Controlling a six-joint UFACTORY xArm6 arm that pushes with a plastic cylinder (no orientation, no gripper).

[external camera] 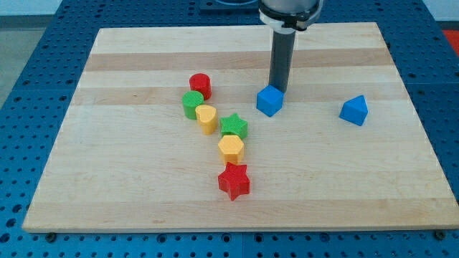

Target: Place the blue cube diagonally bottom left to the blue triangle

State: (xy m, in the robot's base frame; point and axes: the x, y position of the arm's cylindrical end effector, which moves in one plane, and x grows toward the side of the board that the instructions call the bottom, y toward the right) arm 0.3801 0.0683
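The blue cube (270,101) sits on the wooden board (143,186) a little right of centre. The blue triangle (354,110) lies further to the view's right, at about the same height in the view. My tip (277,89) is at the cube's top edge, touching or almost touching its upper right side, with the dark rod rising straight up from it.
A line of blocks runs down from the cube's left: red cylinder (200,85), green cylinder (192,104), yellow heart (207,119), green star (234,127), yellow hexagon (231,148), red star (234,180). A blue perforated table (29,86) surrounds the board.
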